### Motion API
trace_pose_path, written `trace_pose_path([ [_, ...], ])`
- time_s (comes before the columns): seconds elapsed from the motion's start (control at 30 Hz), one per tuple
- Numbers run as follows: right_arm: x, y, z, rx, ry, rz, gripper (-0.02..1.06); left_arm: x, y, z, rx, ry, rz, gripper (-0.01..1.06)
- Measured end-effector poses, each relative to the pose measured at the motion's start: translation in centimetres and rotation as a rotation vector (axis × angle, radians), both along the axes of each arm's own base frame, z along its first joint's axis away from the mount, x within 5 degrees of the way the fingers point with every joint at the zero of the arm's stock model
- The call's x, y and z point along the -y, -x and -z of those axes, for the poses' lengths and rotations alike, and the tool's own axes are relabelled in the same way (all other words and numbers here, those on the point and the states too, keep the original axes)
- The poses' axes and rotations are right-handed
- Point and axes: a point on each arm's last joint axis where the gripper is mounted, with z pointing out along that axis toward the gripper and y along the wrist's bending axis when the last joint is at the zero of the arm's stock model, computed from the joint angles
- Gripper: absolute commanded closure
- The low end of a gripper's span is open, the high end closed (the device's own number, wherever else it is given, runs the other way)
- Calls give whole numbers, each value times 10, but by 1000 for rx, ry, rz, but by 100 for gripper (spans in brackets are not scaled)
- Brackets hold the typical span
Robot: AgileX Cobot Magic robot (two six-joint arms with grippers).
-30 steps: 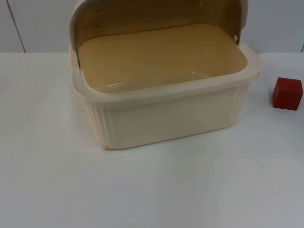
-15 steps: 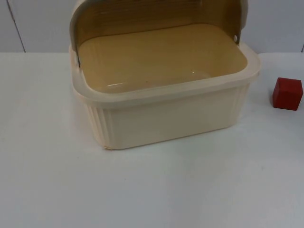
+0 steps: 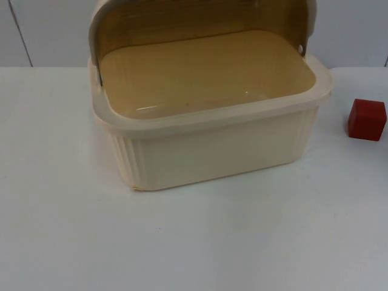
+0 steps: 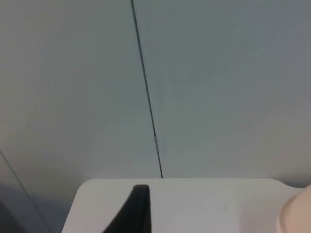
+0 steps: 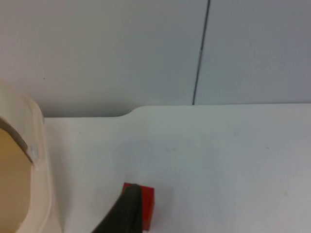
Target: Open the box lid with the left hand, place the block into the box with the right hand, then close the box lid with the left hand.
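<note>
red block [image 3: 367, 119] on table [image 3: 194, 242] right of open box [image 3: 206, 121], behind right fingers [image 5: 127, 213]; left fingers [image 4: 136, 213] near box edge; both grippers empty, whether open or closed unclear.

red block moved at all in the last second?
No. In the top view the red block sits at the same spot on the table, beside the box, same gap.

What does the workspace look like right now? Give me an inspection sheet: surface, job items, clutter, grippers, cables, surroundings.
Surface: white table, bare in front of the box.
Box: cream box stands open, nothing seen inside.
Lid: lid swung up and back behind the opening.
Block: red block on the table to the box's right, apart from it.
Clutter: nothing seen.
Left gripper: fingertip over the table's edge, beside the box.
Right gripper: fingertip high above the table, partly hiding the block in its wrist view.
Cables: nothing seen.
Surroundings: grey partition wall behind the table.
</note>
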Motion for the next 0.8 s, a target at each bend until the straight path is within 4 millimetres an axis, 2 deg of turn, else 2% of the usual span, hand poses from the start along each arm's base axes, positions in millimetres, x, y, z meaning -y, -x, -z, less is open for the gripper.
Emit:
trace_pose_path([
  [0.07,-3,-16,12,-11,-15,-7,0,0,0,1,-6,0,-2,0],
  [0.1,-3,-16,12,-11,-15,-7,0,0,0,1,-6,0,-2,0],
  [0.13,-5,-31,24,-20,-30,-12,0,-1,0,1,-12,-3,-6,0],
  [0.23,-8,-57,50,-70,-55,-12,0,-1,1,2,-25,-3,-11,0],
  [0.27,-8,-57,50,-70,-55,-12,0,-1,1,2,-25,-3,-11,0],
  [0.37,-11,-84,69,-120,-56,-11,0,-2,1,3,-39,-9,-20,0],
  [0.4,-12,-92,71,-123,-57,-10,0,-2,1,3,-41,-11,-21,0],
  [0.43,-12,-92,71,-123,-57,-10,0,-2,1,3,-41,-11,-21,0],
  [0.6,-16,-134,96,-162,-69,-2,0,-3,1,3,-40,-29,-28,0],
  [0.63,-16,-134,96,-162,-69,-2,0,-3,1,3,-40,-29,-28,0],
  [0.77,-18,-155,130,-219,-92,10,0,-3,-1,4,-48,-32,-29,0],
  [0.8,-18,-155,130,-219,-92,10,0,-3,-1,4,-48,-32,-29,0],
])
